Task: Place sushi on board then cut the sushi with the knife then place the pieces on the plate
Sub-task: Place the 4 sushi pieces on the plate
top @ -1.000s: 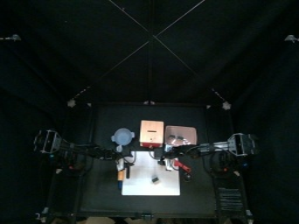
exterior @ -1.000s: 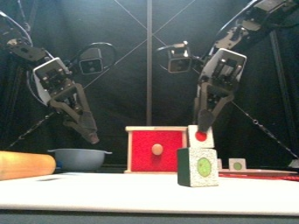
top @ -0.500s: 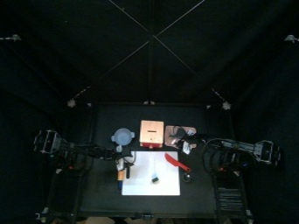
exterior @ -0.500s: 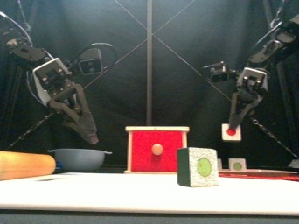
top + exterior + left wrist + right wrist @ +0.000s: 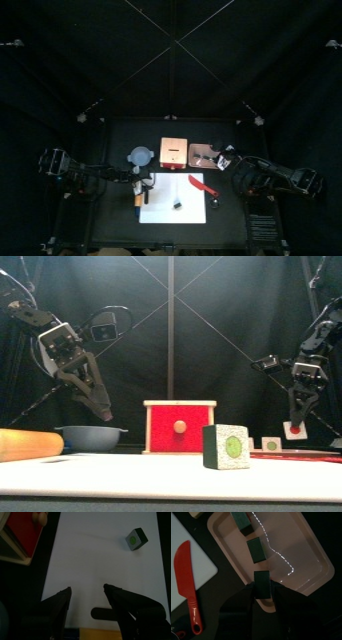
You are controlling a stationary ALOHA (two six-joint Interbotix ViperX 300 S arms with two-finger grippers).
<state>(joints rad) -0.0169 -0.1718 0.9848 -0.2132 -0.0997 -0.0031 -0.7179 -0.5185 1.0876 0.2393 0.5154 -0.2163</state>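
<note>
One dark green sushi piece (image 5: 226,446) stands on the white board (image 5: 185,200), also seen in the left wrist view as a sushi piece (image 5: 137,538). My right gripper (image 5: 262,592) is shut on another piece (image 5: 262,583), low over the pink tray (image 5: 298,547). Two pieces (image 5: 256,549) lie in a row on that tray. The red knife (image 5: 188,582) lies with its blade on the board's right edge. My left gripper (image 5: 87,599) hangs open above the board's left side, holding nothing.
A wooden box with a red drawer front (image 5: 179,427) stands behind the board, a blue-grey bowl (image 5: 91,436) to its left. An orange-brown roll-shaped thing (image 5: 27,443) lies along the board's left edge. The pink tray (image 5: 201,152) sits at the back right.
My right gripper has carried its sushi piece from above the board to the right and down over the pink tray. The left arm has not moved.
</note>
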